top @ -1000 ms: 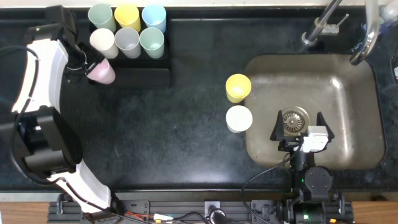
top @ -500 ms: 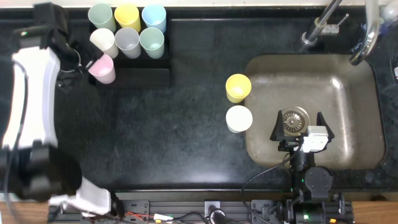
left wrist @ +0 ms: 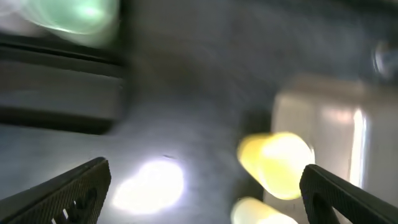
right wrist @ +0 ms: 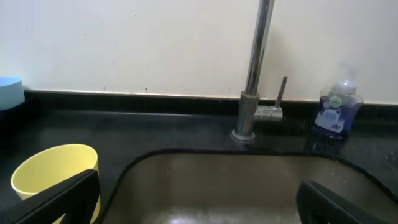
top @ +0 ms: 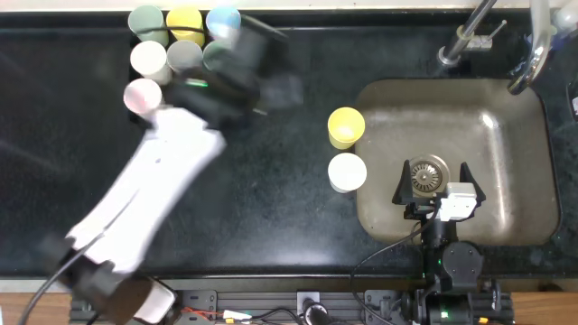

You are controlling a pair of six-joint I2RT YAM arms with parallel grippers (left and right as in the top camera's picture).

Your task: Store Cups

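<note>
a: where's the yellow cup [top: 346, 126]?
b: upright on the counter [top: 271, 208] beside the sink [top: 506, 135], white cup [top: 347, 171] just beside it. left gripper [left wrist: 205, 169] spread, empty
a: handling?
b: likely light, thin plastic, slippery; pinch the rim gently

The yellow cup [top: 346, 126] looks matt plastic, the worktop [top: 271, 199] glossy speckled stone, the sink [top: 506, 117] dull brushed metal.

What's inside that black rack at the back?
The rack holds a green cup, yellow cup, blue cup, white cup, grey cup and pink cup. The left arm covers its right side, hiding most of a teal cup and anything beyond.
</note>
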